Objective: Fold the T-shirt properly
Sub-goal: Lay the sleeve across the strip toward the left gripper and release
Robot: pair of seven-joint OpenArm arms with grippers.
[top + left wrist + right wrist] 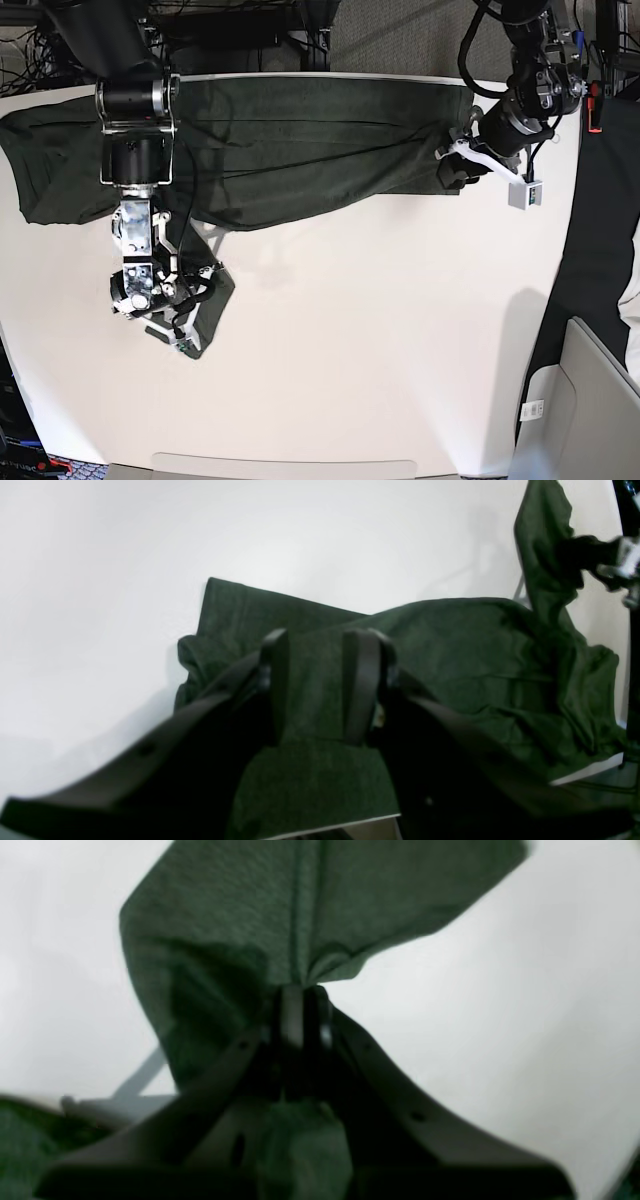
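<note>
The dark olive-green T-shirt (300, 150) lies stretched along the far edge of the white table (380, 330). My right gripper (190, 312) is shut on a fold of the shirt and holds a flap of it above the table; in the right wrist view (302, 990) the fabric (225, 905) hangs from the closed fingertips. My left gripper (452, 165) is at the shirt's other end. In the left wrist view (325, 640) its jaws stand apart well above the flat fabric (475, 645), gripping nothing.
The table's far edge (340, 825) runs behind the left gripper's fingers. The right arm's lifted flap (542, 545) shows at the far end. A grey bin (590, 400) stands off the table's right side. Black cables and frames crowd the back (250, 25).
</note>
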